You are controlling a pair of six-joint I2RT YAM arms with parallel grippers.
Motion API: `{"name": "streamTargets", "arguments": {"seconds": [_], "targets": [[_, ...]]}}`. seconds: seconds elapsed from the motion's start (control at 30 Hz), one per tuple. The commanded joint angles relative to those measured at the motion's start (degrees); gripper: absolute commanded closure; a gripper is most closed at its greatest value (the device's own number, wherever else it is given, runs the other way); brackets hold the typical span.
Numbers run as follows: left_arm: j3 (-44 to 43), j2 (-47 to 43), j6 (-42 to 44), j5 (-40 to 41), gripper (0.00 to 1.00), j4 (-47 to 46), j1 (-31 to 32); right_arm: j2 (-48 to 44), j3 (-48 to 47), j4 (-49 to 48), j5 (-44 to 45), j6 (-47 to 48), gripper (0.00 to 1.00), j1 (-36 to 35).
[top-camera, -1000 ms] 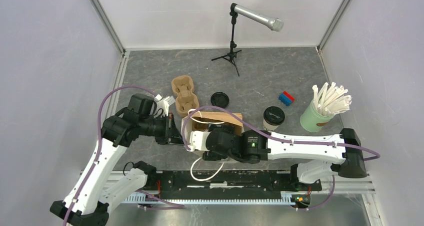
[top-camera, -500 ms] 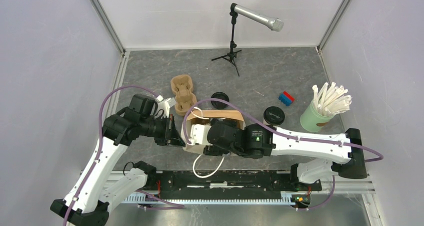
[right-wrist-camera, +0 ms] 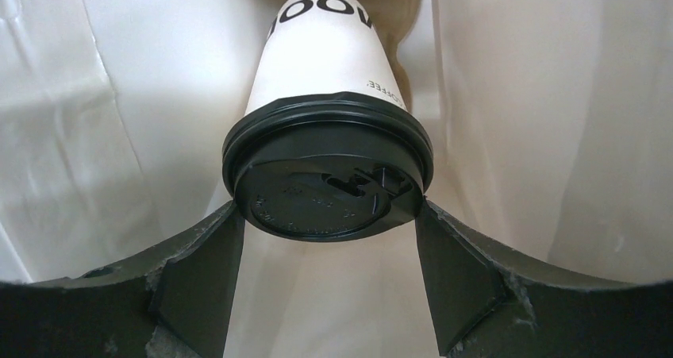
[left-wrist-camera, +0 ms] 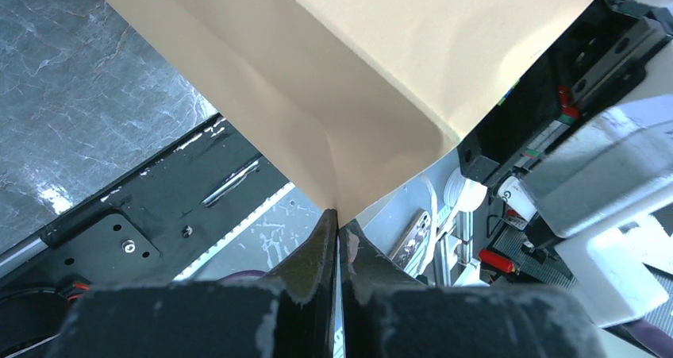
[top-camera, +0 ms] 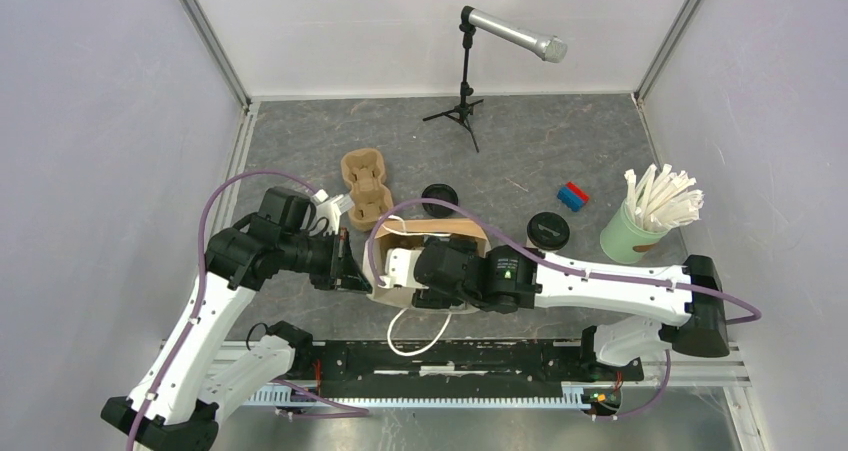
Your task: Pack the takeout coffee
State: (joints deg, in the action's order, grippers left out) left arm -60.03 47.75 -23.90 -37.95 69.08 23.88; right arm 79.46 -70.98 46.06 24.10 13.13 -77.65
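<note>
**Cup into the bag**

The left gripper (left-wrist-camera: 337, 225) is pressed together on the rim of the bag (left-wrist-camera: 357, 72), which seems to hold the mouth open. The right gripper (right-wrist-camera: 327, 231) reaches inside the bag, its fingers (right-wrist-camera: 198, 279) pinching a cup (right-wrist-camera: 317, 64) by either side of its black lid. To do this well, I would ease the cup down until its base sits in a hollow of the cardboard carrier inside the bag. Only then spread the jaws a little and back straight out, clear of the paper. The left pinch should not let go meanwhile. A second cup (top-camera: 548, 230) stands on the table (top-camera: 520, 151), well apart from the bag
</note>
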Motion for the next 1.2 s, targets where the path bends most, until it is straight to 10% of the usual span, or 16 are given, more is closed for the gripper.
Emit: {"name": "streamTargets", "arguments": {"seconds": [0.0, 1.17], "targets": [[-0.47, -0.35, 1.47, -3.63, 0.92, -0.7, 0.13, 1.1, 2.08, -1.14, 0.3, -0.42, 0.4, 1.15], [0.7, 0.08, -0.05, -4.58, 0.91, -2.11, 0.17, 7.86, -7.9, 7.73, 4.32, 1.77, 0.4, 1.18]]}}
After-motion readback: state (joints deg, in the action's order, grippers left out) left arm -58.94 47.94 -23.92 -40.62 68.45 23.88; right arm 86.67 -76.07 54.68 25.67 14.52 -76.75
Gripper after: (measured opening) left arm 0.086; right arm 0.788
